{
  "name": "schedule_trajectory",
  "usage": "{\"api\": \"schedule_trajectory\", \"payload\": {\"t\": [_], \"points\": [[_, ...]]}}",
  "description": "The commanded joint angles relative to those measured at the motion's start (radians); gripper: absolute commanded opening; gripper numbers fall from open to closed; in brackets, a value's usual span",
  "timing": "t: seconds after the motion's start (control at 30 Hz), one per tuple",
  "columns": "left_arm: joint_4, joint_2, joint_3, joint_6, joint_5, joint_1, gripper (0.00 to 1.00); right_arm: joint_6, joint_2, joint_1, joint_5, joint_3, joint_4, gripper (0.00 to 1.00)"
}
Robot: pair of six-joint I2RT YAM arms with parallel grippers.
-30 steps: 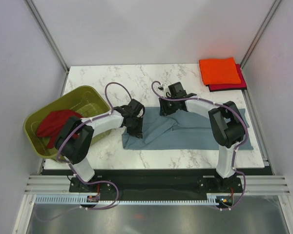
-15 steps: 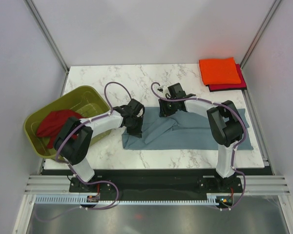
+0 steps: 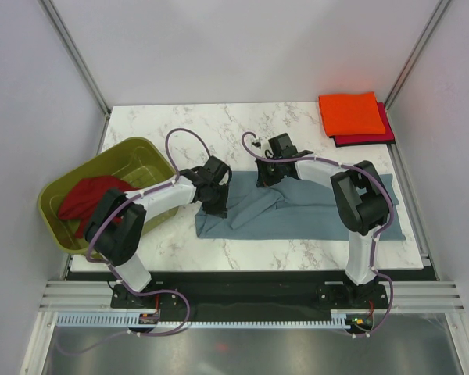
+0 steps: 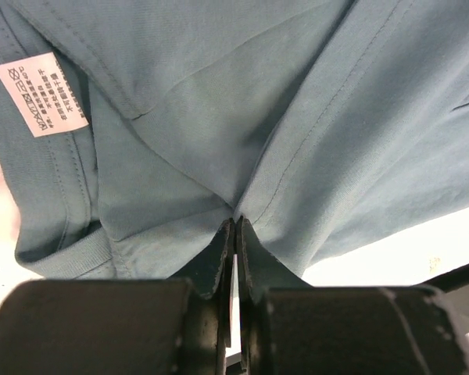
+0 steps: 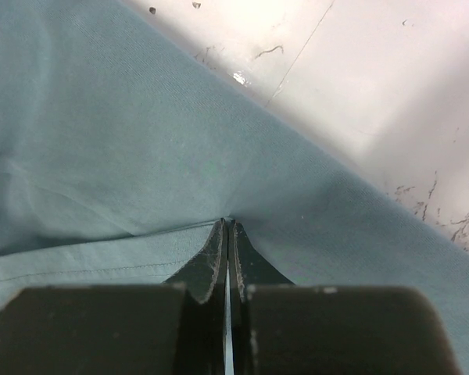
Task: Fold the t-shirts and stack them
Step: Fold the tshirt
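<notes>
With fingers (image 4: 216,254) of left gripper (image 4: 234,226) and right gripper (image 5: 227,226) pinching bunched grey shirt (image 3: 313,219) cloth, fold just starting; next, likely lift both evenly and carry over.

a robot test booth in a lab, not a home: plain white panel walls (image 3: 242,47) framed by bare metal posts (image 3: 76,58), a small marble-look table (image 3: 211,125), two robot arms (image 3: 359,203) bolted to a black base plate (image 3: 250,293), slotted metal rails (image 3: 70,295) and loose purple cables (image 3: 172,308) in front.
</notes>
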Motion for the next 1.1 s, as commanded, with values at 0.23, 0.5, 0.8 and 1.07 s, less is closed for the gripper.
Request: {"api": "schedule_trajectory", "payload": {"t": [0.23, 0.5, 0.8, 1.07], "points": [[-0.005, 0.002, 0.049, -0.009, 0.001, -0.003, 0.17, 0.014, -0.056, 0.001, 0.009, 0.005, 0.048, 0.00], [0.001, 0.010, 0.038, -0.008, -0.001, -0.003, 0.02, 0.015, -0.060, 0.001, 0.003, -0.004, 0.051, 0.00], [0.001, -0.024, 0.036, -0.003, -0.027, -0.003, 0.02, 0.027, -0.094, 0.001, 0.016, -0.019, 0.080, 0.00], [-0.002, -0.047, 0.053, 0.000, -0.087, -0.003, 0.02, 0.040, -0.100, 0.001, 0.029, -0.052, 0.108, 0.00]]}}
